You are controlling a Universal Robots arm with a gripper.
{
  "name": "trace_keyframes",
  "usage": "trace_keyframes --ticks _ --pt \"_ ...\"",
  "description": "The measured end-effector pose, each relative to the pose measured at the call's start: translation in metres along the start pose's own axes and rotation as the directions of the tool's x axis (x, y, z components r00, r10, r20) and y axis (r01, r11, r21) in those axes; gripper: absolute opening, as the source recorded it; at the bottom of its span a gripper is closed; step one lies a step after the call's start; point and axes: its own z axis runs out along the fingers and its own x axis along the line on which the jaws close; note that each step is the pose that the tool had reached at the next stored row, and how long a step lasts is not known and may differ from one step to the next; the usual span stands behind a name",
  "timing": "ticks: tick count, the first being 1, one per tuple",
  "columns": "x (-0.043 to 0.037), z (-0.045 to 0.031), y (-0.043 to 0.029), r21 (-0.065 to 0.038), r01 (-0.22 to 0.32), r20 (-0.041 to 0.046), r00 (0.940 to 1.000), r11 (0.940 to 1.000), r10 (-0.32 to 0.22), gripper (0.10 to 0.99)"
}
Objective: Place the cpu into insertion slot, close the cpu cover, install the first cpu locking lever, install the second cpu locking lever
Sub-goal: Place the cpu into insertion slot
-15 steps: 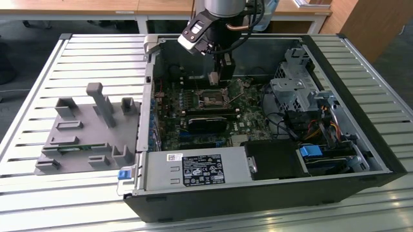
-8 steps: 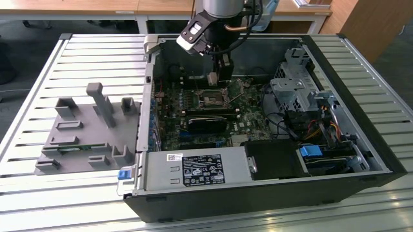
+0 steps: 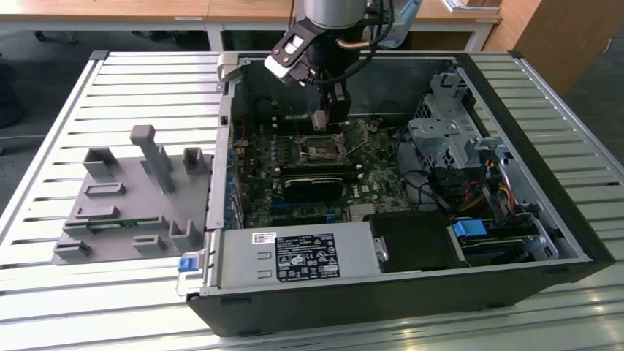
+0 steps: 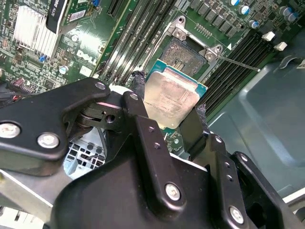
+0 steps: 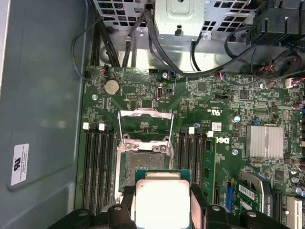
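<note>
Silver-grey metal topped the cpu, which the gripper clenched by two opposite edges, hanging near one edge of the empty insertion slot and not yet seated. On the slot's far side the cpu cover stood hinged open, and a thin locking lever angled away beside the slot. By my judgement the first step, placing, was in hand; it called for the chip level and square with the slot.
</note>
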Motion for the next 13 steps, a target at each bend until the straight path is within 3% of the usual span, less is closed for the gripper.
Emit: trace_keyframes --ticks 7,13 --pt "0.0000 0.0033 -0.0014 0.000 0.000 0.0000 1.0000 1.0000 0.000 0.541" --pt "0.0005 0.0110 -0.0018 0.004 0.000 -0.0002 1.0000 1.0000 0.000 0.541"
